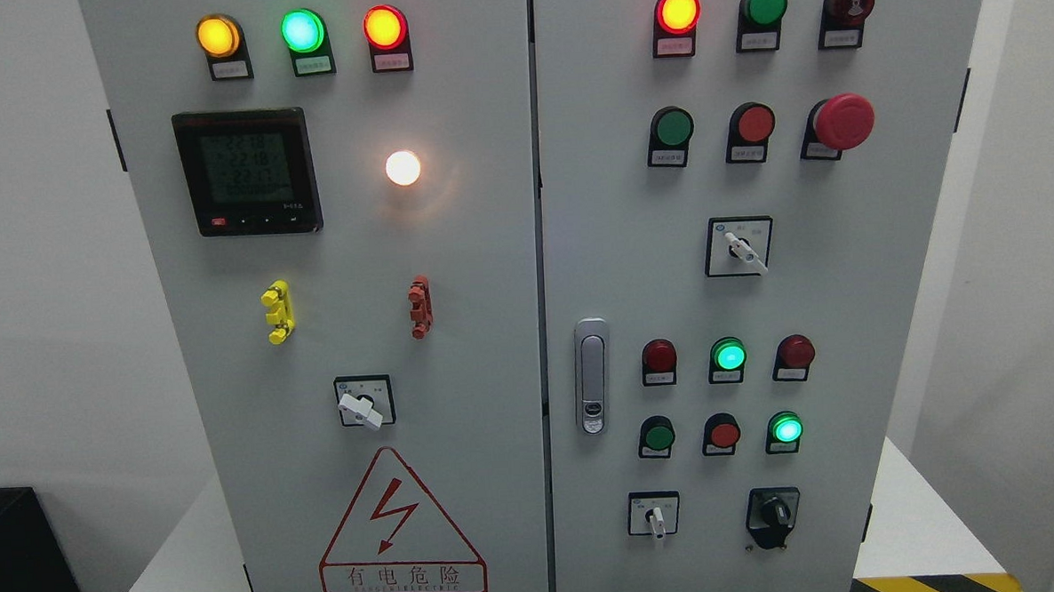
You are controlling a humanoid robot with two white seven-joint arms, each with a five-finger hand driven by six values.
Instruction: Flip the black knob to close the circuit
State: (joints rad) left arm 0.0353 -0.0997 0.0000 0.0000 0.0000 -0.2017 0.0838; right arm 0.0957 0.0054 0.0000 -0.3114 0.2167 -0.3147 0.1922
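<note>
Neither of the robot's 2 hands shows in the head view, so whether their fingers are spread, pressed together or pinching anything cannot be told, and nothing here can be placed relative to a hand yet. The black knob (773, 512) sits low on the right door of the grey cabinet (493, 333), at its bottom right corner, just right of a small white-handled switch (654, 515) and below a lit green lamp (786, 429). Its pointer seems to stand roughly upright, though that is hard to read against the dark body.

The task looks to be at its very start: the reach has not begun and the knob is untouched. The next move calls for an arm, likely the right, to rise into view toward that lower corner, close fingers around the knob's ridge and twist it, keeping clear of the neighbouring switch and the door latch (592, 375).
</note>
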